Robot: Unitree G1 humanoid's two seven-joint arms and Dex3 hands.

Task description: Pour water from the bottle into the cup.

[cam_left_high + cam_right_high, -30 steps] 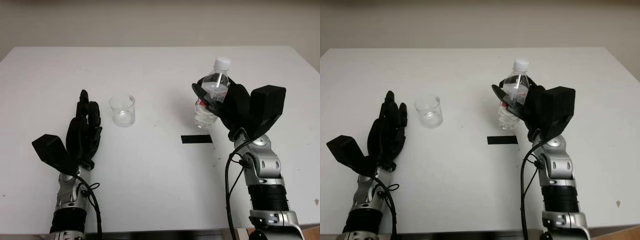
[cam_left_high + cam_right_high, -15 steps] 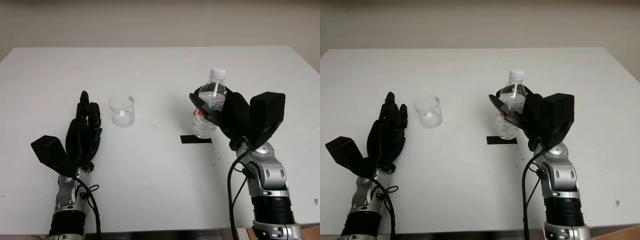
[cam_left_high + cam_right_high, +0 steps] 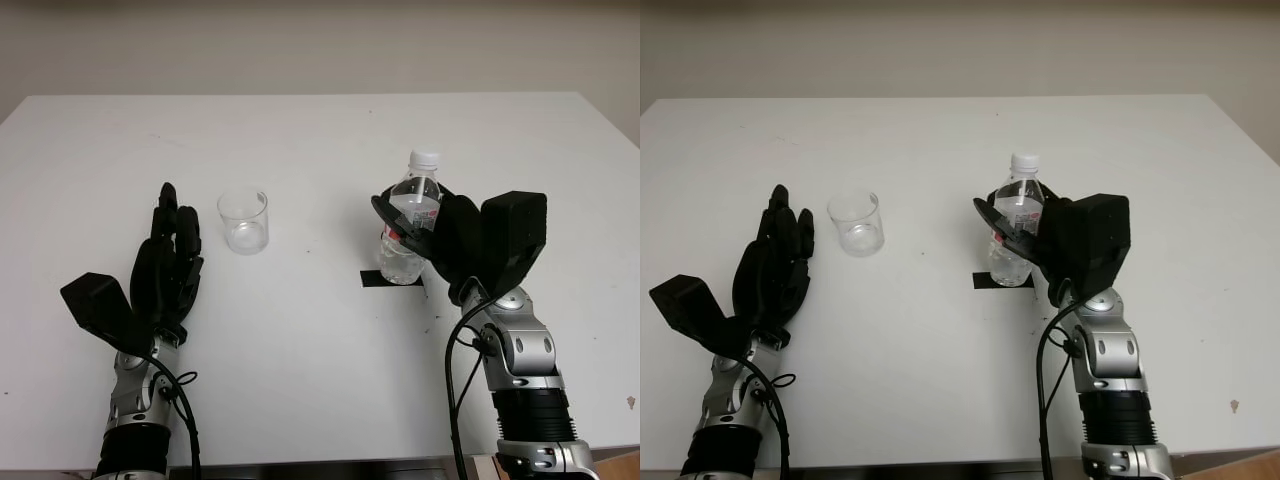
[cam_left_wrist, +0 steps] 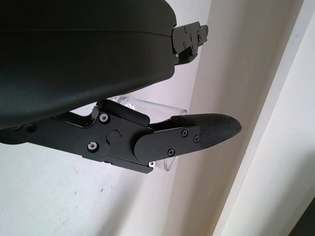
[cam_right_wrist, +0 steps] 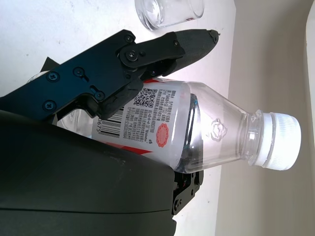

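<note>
From the head camera, the right hand point(image 3: 432, 232) wraps its black fingers around a clear water bottle point(image 3: 408, 232), hiding much of the label; the white cap point(image 3: 424, 159) is on and the bottle stands upright. Its base sits at a strip of black tape point(image 3: 392, 278) on the white table point(image 3: 320, 130), though whether it touches the surface is unclear. The clear plastic cup point(image 3: 244, 221) stands well apart from the bottle, just beside the left hand point(image 3: 167, 265), which is open and holds nothing. Wide bare table lies between cup and bottle and out to the far edge, with a pale wall behind.

In the left wrist view, the hand's shell and one finger point(image 4: 206, 132) cover most of the cup point(image 4: 162, 110), leaving a sliver of rim.

In the right wrist view, a finger point(image 5: 147, 54) crosses the bottle's label point(image 5: 147, 120); the cap point(image 5: 280, 141) is clear of the hand, and the cup point(image 5: 170, 11) is cut off by the picture's edge.
</note>
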